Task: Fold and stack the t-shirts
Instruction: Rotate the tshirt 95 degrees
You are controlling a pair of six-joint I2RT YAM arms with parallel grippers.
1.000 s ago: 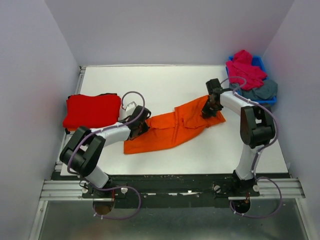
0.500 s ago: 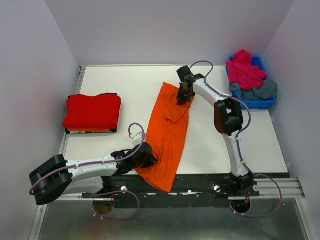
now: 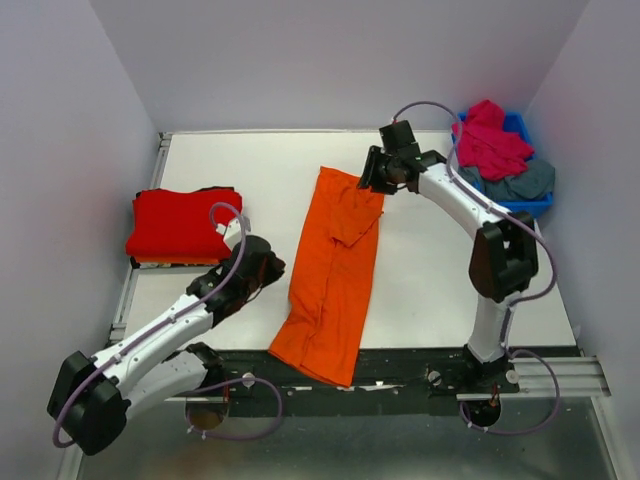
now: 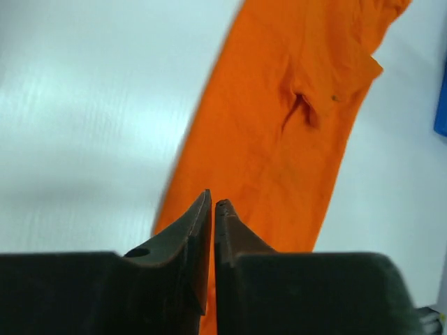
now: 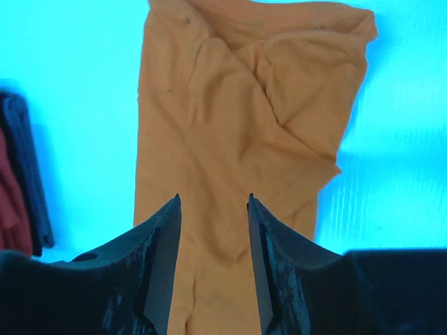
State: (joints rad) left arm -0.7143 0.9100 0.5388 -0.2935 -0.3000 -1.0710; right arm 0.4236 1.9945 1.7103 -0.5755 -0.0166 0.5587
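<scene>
The orange t-shirt (image 3: 333, 270) lies as a long narrow strip from near the table's back edge to its near edge, where its lower end hangs over. My left gripper (image 3: 268, 268) hovers just left of the strip; in the left wrist view its jaws (image 4: 213, 202) are parted by only a thin slit, with nothing between them and the orange t-shirt (image 4: 279, 139) beyond. My right gripper (image 3: 372, 182) is at the strip's far end, open and empty (image 5: 213, 199) above the orange t-shirt (image 5: 237, 112). A folded red t-shirt (image 3: 185, 222) lies at the left. The magenta-pink t-shirt (image 3: 490, 140) and the grey-blue t-shirt (image 3: 522, 180) sit bunched at the back right.
A blue bin (image 3: 535, 205) at the back right corner holds the two bunched t-shirts. Dark and orange cloth edges show under the red stack (image 3: 180, 262). White walls close in the table (image 3: 250, 165) on three sides. A metal rail (image 3: 350, 375) runs along the near edge.
The orange shirt went from slanting across the table to a lengthwise strip. Both grippers let go of it; the left rose to the strip's left side and the right backed off the far end.
</scene>
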